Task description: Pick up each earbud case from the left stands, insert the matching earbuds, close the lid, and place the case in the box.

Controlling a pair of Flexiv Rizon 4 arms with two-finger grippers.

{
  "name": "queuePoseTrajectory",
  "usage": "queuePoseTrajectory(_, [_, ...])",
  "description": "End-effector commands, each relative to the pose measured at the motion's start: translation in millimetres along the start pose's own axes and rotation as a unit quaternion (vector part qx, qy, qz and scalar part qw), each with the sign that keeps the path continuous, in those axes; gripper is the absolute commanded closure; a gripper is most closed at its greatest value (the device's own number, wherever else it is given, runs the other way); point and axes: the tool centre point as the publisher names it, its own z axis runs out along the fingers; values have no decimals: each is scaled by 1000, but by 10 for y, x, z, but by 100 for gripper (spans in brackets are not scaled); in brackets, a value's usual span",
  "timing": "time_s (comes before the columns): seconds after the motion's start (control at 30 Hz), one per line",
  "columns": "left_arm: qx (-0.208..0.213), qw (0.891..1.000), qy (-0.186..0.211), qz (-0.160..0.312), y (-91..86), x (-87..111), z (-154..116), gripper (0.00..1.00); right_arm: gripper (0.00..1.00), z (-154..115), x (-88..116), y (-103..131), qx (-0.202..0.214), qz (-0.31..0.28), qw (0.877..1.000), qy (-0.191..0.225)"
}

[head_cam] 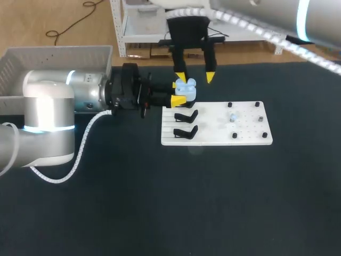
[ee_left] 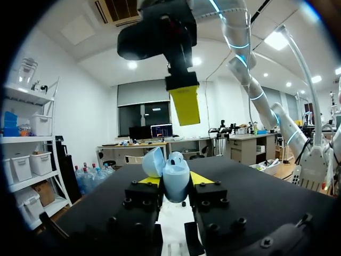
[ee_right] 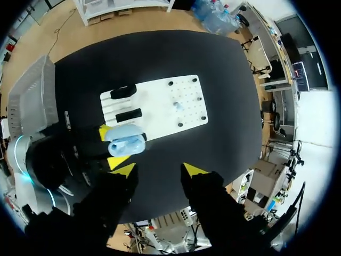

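Note:
A light blue earbud case (head_cam: 186, 89) is held at the left end of the white board (head_cam: 250, 136), and my left gripper (head_cam: 177, 94) is shut on it from two sides. In the left wrist view the case (ee_left: 173, 176) stands between the yellow tips with its lid (ee_left: 153, 161) tipped open. Directly above the case hangs my right gripper (head_cam: 195, 78), open and empty; one of its fingers (ee_left: 185, 104) shows over the case. From the right wrist the case (ee_right: 127, 143) lies ahead of that open gripper (ee_right: 158, 169). A small pale earbud (head_cam: 233, 116) rests on the board.
Two empty black stands (head_cam: 185, 116) (head_cam: 184, 131) sit at the board's left end. Black pegs (head_cam: 229, 105) dot the board around the earbud. A grey box (head_cam: 53, 58) stands at the table's back left, behind my left arm.

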Motion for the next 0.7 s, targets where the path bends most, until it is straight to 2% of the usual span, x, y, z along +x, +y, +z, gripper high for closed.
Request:
queuePoseTrajectory(0.03, [-1,1000,0,1,-8,2,-1,100,52,114,109,-560,-174,-1,983,-55])
queuePoseTrajectory(0.33, [-1,1000,0,1,-8,2,-1,100,51,473,-15,-916,-199,17,977,-75])
queuePoseTrajectory(0.7, [-1,1000,0,1,-8,2,-1,100,51,787,-242,-1127,-236,26,968,-76])
